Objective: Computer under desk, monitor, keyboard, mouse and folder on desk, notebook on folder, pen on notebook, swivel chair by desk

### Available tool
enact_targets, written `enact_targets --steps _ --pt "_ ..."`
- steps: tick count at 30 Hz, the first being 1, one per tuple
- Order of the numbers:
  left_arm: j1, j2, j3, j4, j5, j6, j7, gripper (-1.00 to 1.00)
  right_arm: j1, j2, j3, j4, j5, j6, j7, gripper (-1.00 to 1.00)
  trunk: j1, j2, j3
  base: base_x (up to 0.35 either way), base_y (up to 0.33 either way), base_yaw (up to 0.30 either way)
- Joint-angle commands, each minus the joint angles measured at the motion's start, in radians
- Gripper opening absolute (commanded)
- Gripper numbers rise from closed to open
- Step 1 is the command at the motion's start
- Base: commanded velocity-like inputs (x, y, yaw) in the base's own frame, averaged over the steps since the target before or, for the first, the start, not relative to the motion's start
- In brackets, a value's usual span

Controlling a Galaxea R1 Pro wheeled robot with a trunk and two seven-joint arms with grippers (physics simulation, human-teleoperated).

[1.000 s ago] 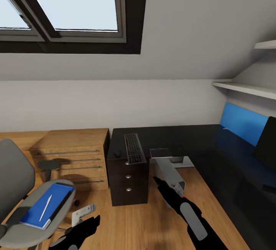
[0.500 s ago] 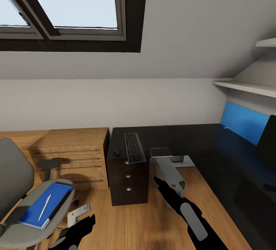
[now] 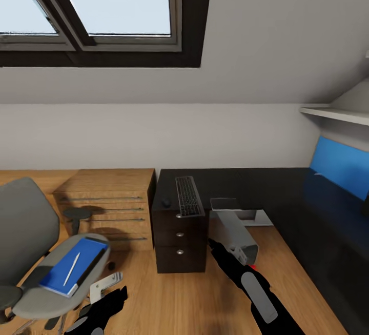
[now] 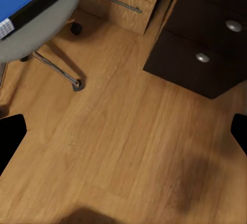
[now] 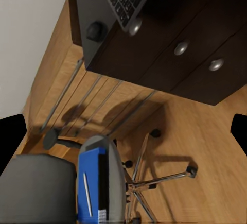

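Ahead, glossy black desk (image 3: 287, 196) with keyboard (image 3: 188, 196) lying over its dark drawer unit (image 3: 180, 237), mouse (image 3: 165, 203) just beside it. Grey computer (image 3: 233, 227) on the floor beside the drawers, partly under the desk edge. Swivel chair (image 3: 31, 232) off to the left, well apart from the desk, seat carrying blue folder (image 3: 61, 272), dark notebook (image 3: 91, 265) and white pen (image 3: 71, 268). Left gripper (image 4: 123, 131) empty, fingers spread wide over bare wooden floor (image 4: 128, 152). Right gripper (image 5: 123, 131) likewise parted, holding nothing.
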Motion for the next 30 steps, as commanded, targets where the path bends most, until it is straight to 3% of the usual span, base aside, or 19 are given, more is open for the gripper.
enact_targets --steps 1,7,30 --pt "0.0 0.0 -0.001 -0.001 0.01 0.001 0.01 1.0 0.0 0.0 0.0 -0.001 -0.007 0.002 -0.002 1.0 0.004 -0.008 -0.004 0.0 0.0 0.269" --pt "0.0 0.0 -0.002 -0.002 0.011 0.001 0.01 1.0 0.0 -0.003 -0.002 0.0 -0.007 0.003 -0.002 1.0 0.027 -0.05 -0.023 0.0 0.0 0.211" --pt "0.0 0.0 -0.018 0.003 0.012 0.001 0.01 1.0 0.0 -0.01 -0.002 0.019 -0.005 -0.035 0.005 1.0 0.115 -0.211 -0.095 0.0 0.0 0.006"
